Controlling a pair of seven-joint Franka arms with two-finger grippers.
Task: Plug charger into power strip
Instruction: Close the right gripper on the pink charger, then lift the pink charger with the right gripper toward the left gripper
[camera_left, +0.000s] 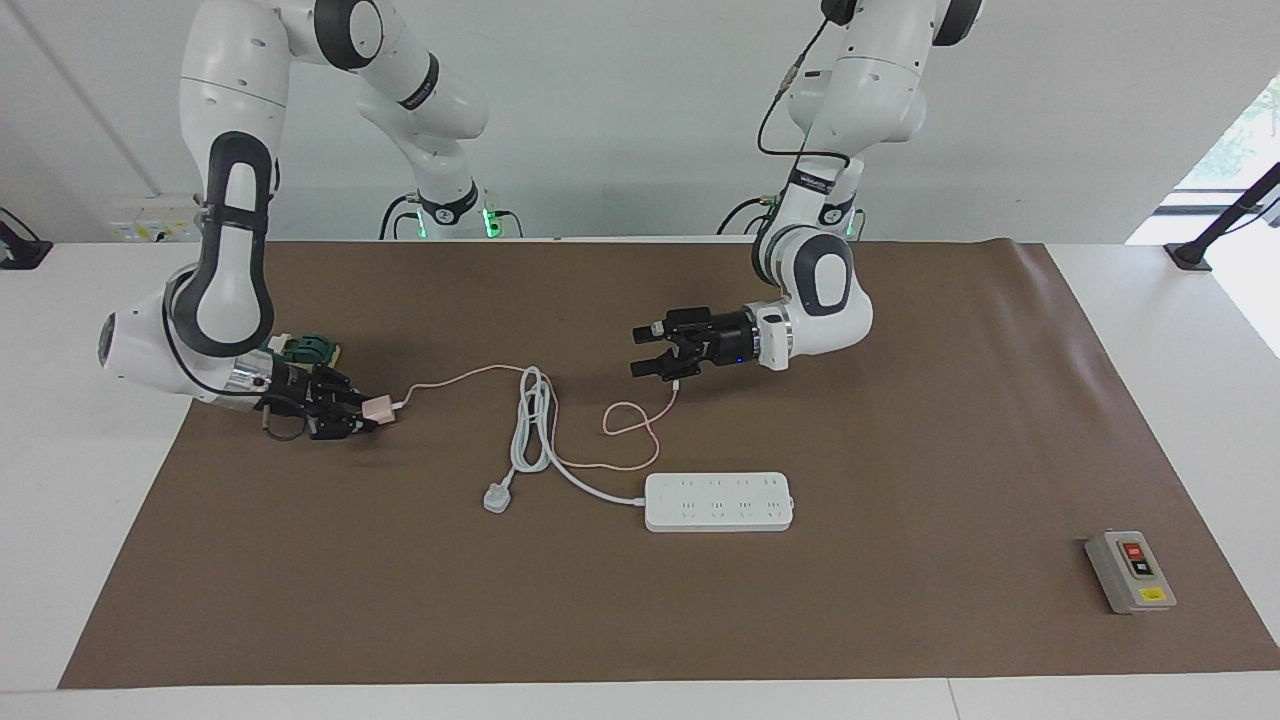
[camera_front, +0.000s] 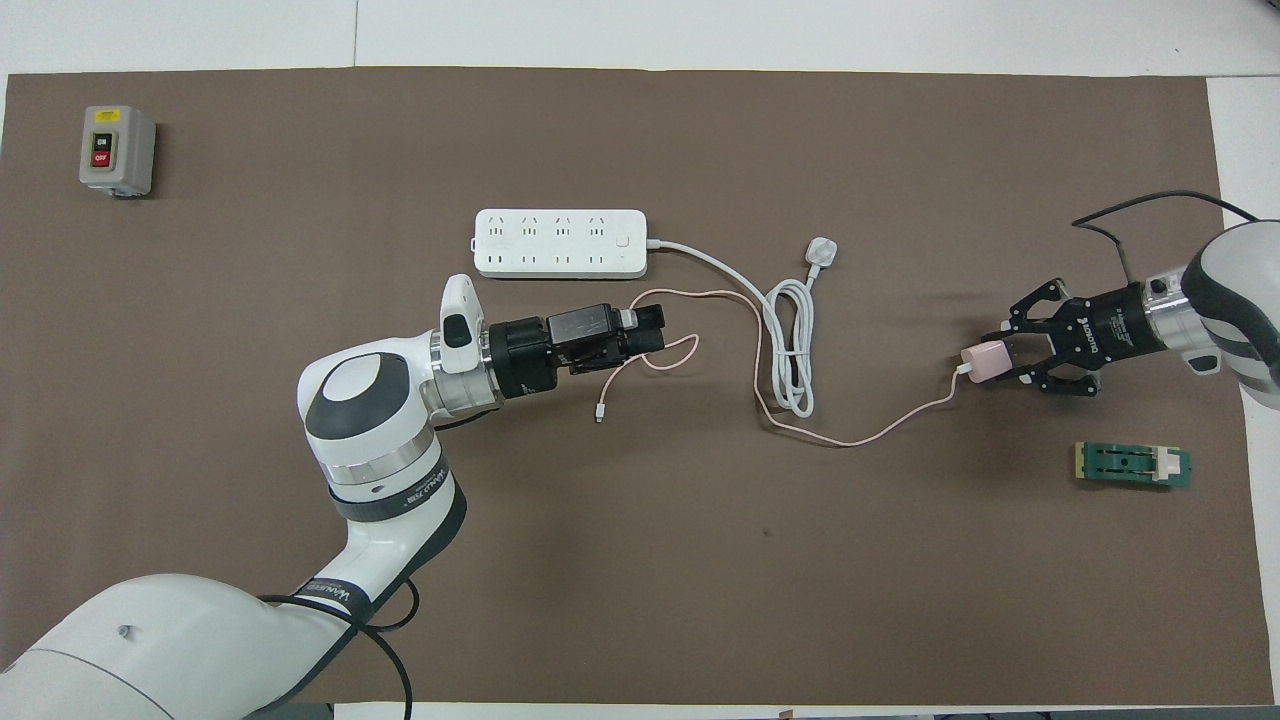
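Observation:
The pale-pink charger (camera_left: 377, 408) sits at the right arm's end of the brown mat, and my right gripper (camera_left: 362, 412) is shut on it; it also shows in the overhead view (camera_front: 984, 361) between the right gripper's (camera_front: 1004, 358) fingers. Its thin pink cable (camera_left: 630, 420) runs across the mat to a loop and ends in a small connector (camera_front: 599, 412). The white power strip (camera_left: 718, 501) lies flat mid-table, farther from the robots than the loop, also in the overhead view (camera_front: 560, 242). My left gripper (camera_left: 641, 352) is open and empty, over the cable loop (camera_front: 668, 352).
The strip's thick white cord, coiled, ends in a grey-white three-pin plug (camera_left: 497, 497) beside the strip. A grey switch box (camera_left: 1130, 570) stands at the left arm's end, far from the robots. A small green part (camera_front: 1133, 465) lies near the right gripper.

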